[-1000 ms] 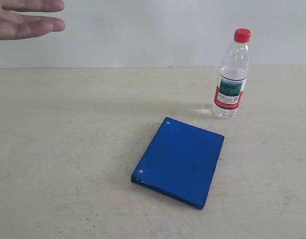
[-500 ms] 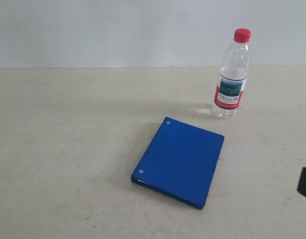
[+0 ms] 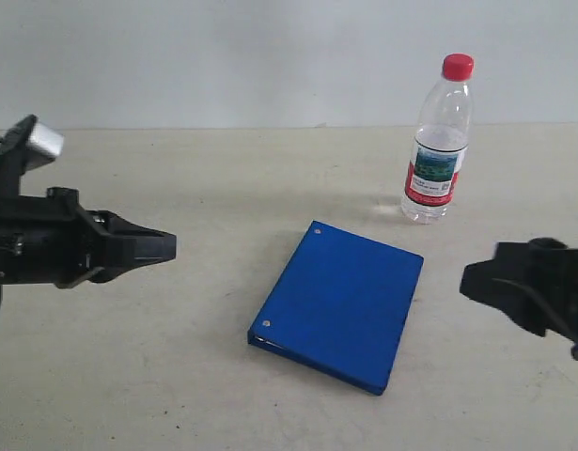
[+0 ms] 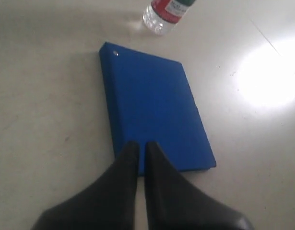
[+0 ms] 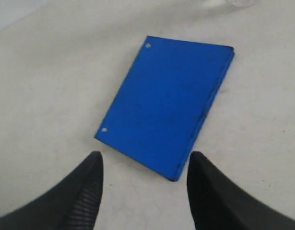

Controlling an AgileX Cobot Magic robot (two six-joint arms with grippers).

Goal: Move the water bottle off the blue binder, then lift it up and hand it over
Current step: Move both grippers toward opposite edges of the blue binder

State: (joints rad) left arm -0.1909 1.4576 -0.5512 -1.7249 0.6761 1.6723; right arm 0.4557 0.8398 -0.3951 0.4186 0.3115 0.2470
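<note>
Only the exterior view shows the one water bottle [image 3: 439, 150] whole; one blue binder [image 3: 340, 303]. Left pincer [image 4: 141, 146] clenched empty, right pincer [image 5: 145, 160] released.

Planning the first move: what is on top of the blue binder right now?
Nothing: the blue binder shows a bare cover in all three views. The water bottle stands upright on the table beyond it, apart. Its inside and underside are hidden.

One water bottle [image 3: 437, 150], one blue binder [image 3: 340, 303], probably two end effectors [image 3: 168, 246] [image 3: 469, 280].
</note>
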